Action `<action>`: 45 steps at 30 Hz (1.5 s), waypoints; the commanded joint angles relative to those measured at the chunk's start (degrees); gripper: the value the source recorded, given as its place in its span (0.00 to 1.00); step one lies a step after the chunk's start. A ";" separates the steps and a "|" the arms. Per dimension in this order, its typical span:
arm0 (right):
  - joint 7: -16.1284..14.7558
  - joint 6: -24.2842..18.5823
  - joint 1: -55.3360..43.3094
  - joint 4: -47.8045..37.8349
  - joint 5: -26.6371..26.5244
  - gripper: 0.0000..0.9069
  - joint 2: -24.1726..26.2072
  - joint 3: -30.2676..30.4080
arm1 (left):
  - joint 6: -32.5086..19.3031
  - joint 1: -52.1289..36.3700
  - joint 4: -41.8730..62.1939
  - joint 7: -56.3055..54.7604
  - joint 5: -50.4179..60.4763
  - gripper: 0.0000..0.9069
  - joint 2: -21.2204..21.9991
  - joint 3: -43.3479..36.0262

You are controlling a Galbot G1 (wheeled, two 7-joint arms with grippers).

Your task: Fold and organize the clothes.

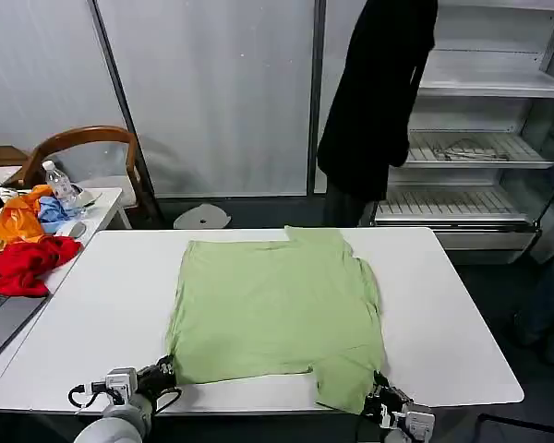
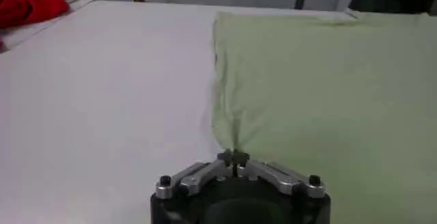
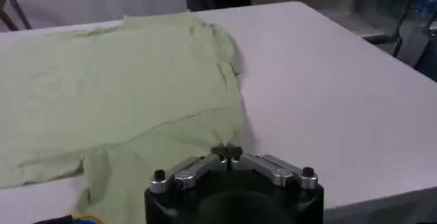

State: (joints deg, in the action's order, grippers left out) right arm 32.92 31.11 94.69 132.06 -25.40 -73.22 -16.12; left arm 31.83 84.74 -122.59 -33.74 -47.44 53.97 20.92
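1. Lying spread flat on the white bench (image 1: 462, 323), the light green T-shirt (image 1: 275, 309) is seen plain side up, with no print showing; its near side edge reaches almost to the bench's near edge.
2. The near left corner of the T-shirt is pinched by the left tool (image 1: 164, 372), whose fingertips (image 2: 233, 156) are clenched together on a small raised peak of cloth, as the left wrist view shows.
3. The near right corner, where a sleeve flap hangs toward the edge, is gripped by the right tool (image 1: 379, 385); its fingertips (image 3: 226, 153) are likewise clenched on the fabric in the right wrist view.
4. The step in hand is judged to be pulling the T-shirt straight on the bench, after which it would be let go.
5. For this to be done well, both corners should be pulled together and level, so that the near side edge is kept taut and no diagonal crease is drawn.
6. The loose right sleeve should be watched, since it may drag or bunch under the shirt.
7. Both arms are held low at the near edge, wrists pointing toward the far side, well apart.
8. A pile of red, orange and blue garments (image 1: 26, 242) is left on the side table at far left.
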 commanded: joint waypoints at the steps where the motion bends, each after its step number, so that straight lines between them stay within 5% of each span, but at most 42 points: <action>1: 0.15 -0.51 3.94 3.90 0.76 0.00 0.03 0.06 | -0.36 3.47 -4.75 0.00 0.36 0.01 -0.46 0.89; 22: 1.84 -0.61 1.80 2.62 1.84 0.00 -1.15 -0.80 | -0.26 1.91 -7.15 -0.87 0.08 0.01 -1.24 1.86; 23: 2.64 -0.63 1.45 1.90 1.00 0.73 -1.38 -1.12 | -0.27 1.90 -6.93 -0.87 0.09 0.01 -1.18 1.69; 24: 2.87 -0.63 1.12 1.22 0.13 1.00 -1.64 -1.42 | -0.36 1.85 -6.41 -0.82 0.07 0.01 -1.11 1.43; 31: 3.26 -0.98 -0.85 -4.92 -4.73 1.00 -2.15 -3.50 | -0.72 1.26 -4.73 -0.74 0.14 0.01 -0.65 0.48; 32: 3.19 -1.07 -0.96 -5.68 -4.72 1.00 -2.31 -3.54 | -0.72 1.26 -4.75 -0.73 0.12 0.06 -0.61 0.44; 33: 3.07 -1.09 -0.98 -6.23 -4.74 1.00 -2.37 -3.45 | -0.72 1.27 -4.76 -0.72 0.15 1.00 -0.55 0.40; 45: 3.05 -0.51 -0.69 -5.18 -4.36 1.00 -2.82 -1.67 | -0.10 2.27 -4.81 -1.32 -0.32 1.00 -0.12 0.44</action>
State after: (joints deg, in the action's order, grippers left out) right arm 35.69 30.51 94.41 128.31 -28.72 -75.78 -17.83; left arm 31.64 86.88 -127.30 -35.01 -47.76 53.89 21.43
